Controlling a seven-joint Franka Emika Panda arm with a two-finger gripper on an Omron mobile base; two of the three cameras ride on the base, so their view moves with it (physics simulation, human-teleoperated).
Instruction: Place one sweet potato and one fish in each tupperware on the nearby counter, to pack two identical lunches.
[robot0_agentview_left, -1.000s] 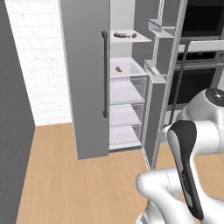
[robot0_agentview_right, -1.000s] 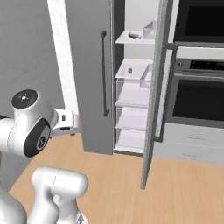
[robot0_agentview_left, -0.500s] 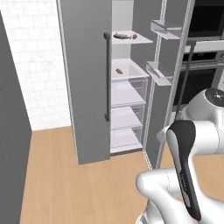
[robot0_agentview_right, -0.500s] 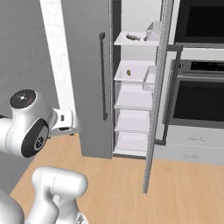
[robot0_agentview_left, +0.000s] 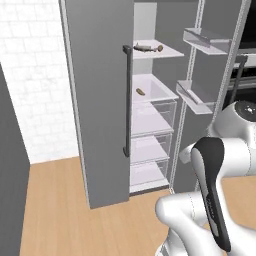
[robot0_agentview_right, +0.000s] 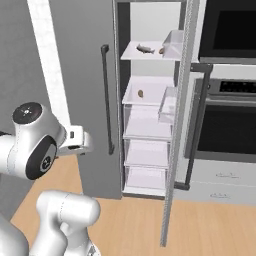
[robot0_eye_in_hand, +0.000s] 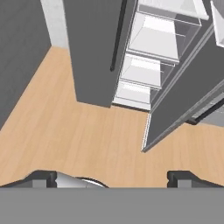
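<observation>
Inside the open fridge, a grey fish lies on the top white shelf. A sweet potato rests just to its right. One shelf lower, a second sweet potato sits alone. My gripper is open, fingertips wide apart with nothing between them. It hangs high over the wooden floor, well short of the fridge. The tupperware and the counter are out of view.
The fridge's left door is shut and carries a dark vertical handle. Its right door swings out towards me, with clear bins on the inside. Black wall ovens stand to the right. White tile wall lies left.
The whole picture has shifted and the fridge looks closer, so the base has driven towards it. The arm keeps its pose and the food on the shelves has not moved.
</observation>
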